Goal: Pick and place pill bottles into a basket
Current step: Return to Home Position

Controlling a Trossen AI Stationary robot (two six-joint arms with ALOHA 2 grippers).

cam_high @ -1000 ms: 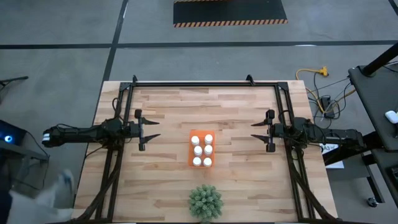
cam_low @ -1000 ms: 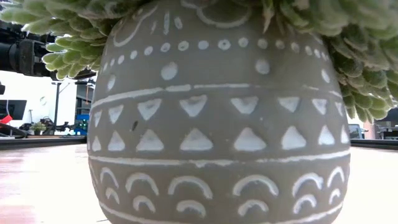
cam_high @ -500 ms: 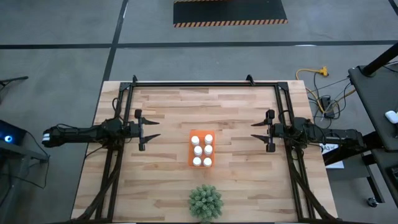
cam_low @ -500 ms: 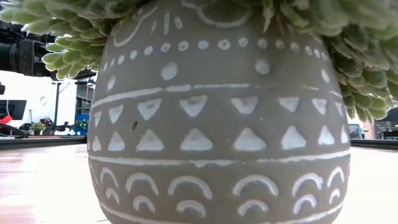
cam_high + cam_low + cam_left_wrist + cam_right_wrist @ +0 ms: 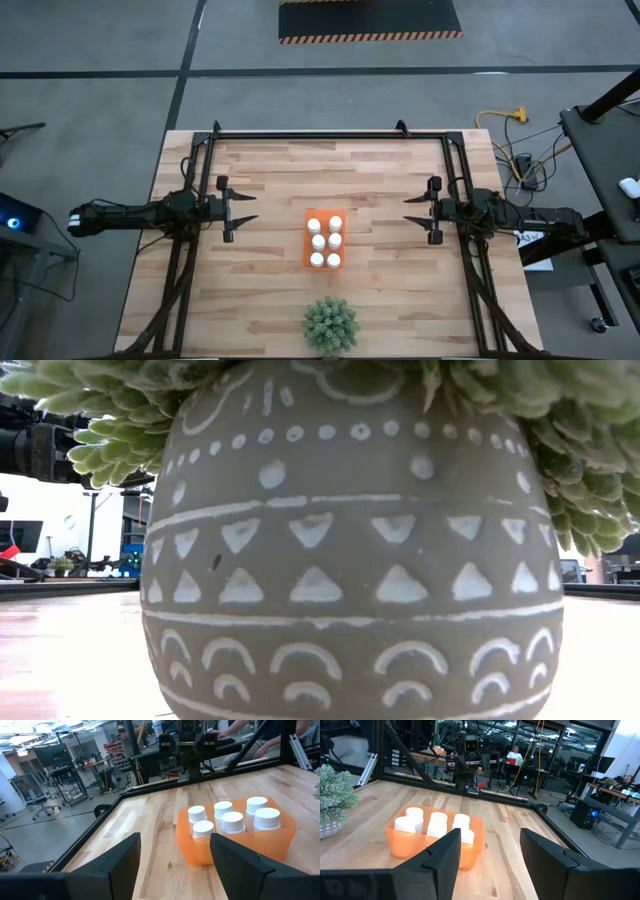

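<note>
**All six bottles binned; arms drawn clear for the return home**

The wooden table (image 5: 280, 180) carries little apart from the basket (image 5: 235, 847), which lies near its middle with its long side running front to back. The left arm (image 5: 130, 215) reaches in from the basket's left and the right arm (image 5: 520, 218) from its right. Both are held well above the table, roughly level with the basket's far end.

The potted plant (image 5: 330, 325) stands just off the basket's near short end without touching it. Its patterned pot fills the low view, so that camera gives no check on the basket.

The left gripper (image 5: 255, 208) sits well apart from the basket's left wall with its jaws about half open and nothing between them. The right gripper (image 5: 407, 211) mirrors it on the opposite side, also about half open and empty. Each wrist view looks past its own parted fingers (image 5: 120, 865) at the basket.

The pill bottles (image 5: 318, 241) stand upright inside the basket in two rows of three, with their white caps above the rim. None shows on the bare wood around it.

The placing looks finished, so only parking the arms remains. To do that well, draw each arm straight back from the basket, keeping the jaws apart and the wrists level. Move slowly enough that nothing brushes the rim or the plant beside it.
</note>
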